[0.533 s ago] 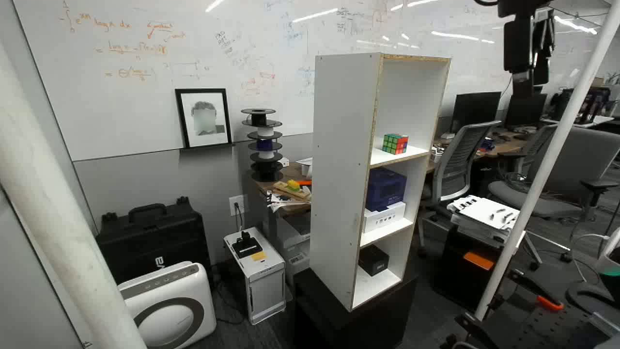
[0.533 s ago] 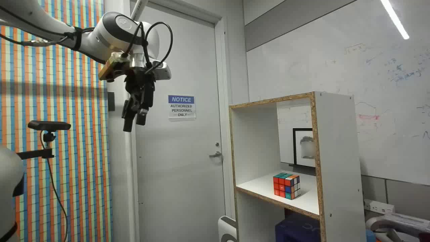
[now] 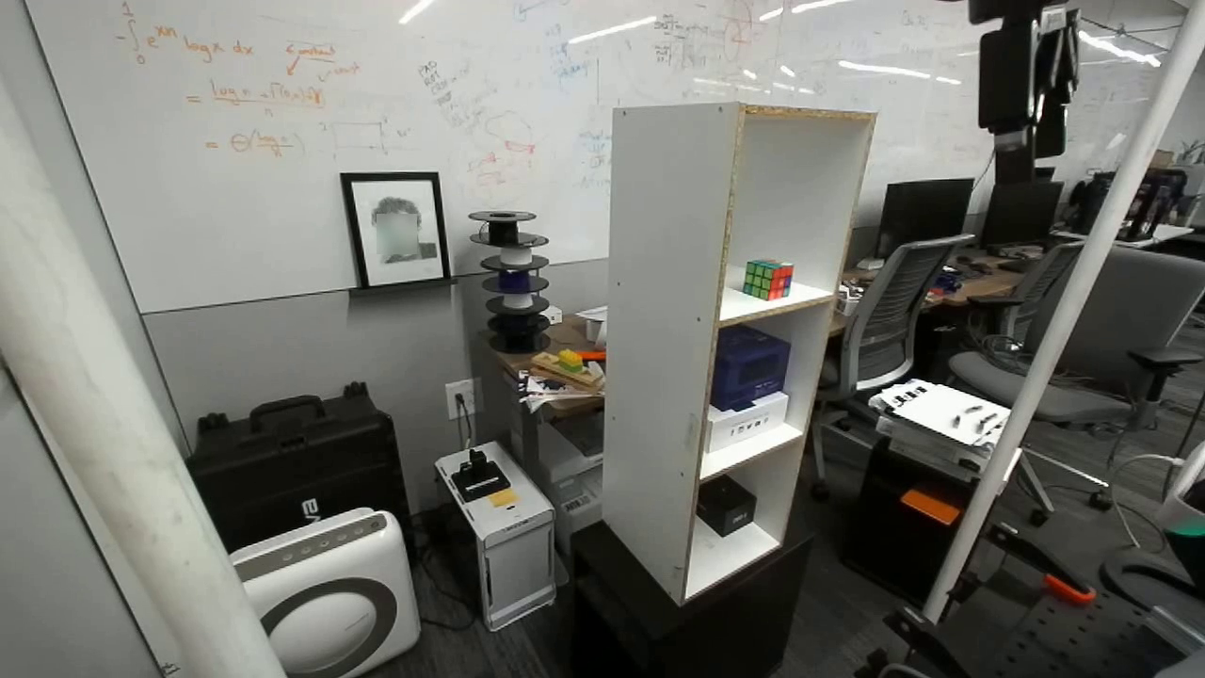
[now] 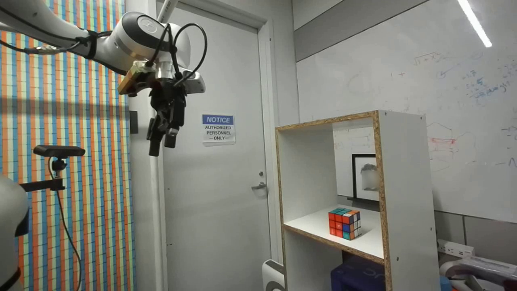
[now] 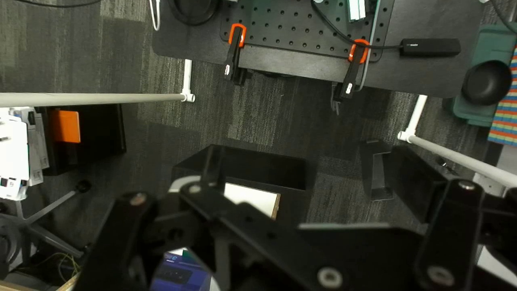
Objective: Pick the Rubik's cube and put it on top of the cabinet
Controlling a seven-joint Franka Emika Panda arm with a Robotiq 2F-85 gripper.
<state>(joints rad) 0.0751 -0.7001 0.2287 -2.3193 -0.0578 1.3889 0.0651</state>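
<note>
The Rubik's cube [image 3: 768,279] sits on the top inner shelf of the tall white open-fronted cabinet [image 3: 666,348]. In an exterior view the cube [image 4: 344,223] shows red, green, blue and white squares, near the front of that shelf in the cabinet [image 4: 406,182]. My gripper [image 4: 162,144] points down, with its fingertips apart and nothing between them. It hangs well away from the cube, out in front of the cabinet's open side. In the wrist view the fingers of the gripper [image 5: 293,161] are wide apart over the floor; the cube is out of view there.
Below the cube are a dark blue object [image 3: 750,365] on a white box [image 3: 747,424], and a black box [image 3: 727,506]. The cabinet stands on a black base [image 3: 697,626]. White poles [image 3: 1054,320], a black table [image 5: 299,66] and a door [image 4: 216,182] are around.
My gripper and arm have moved up very slightly. The cube and the cabinet have not moved.
</note>
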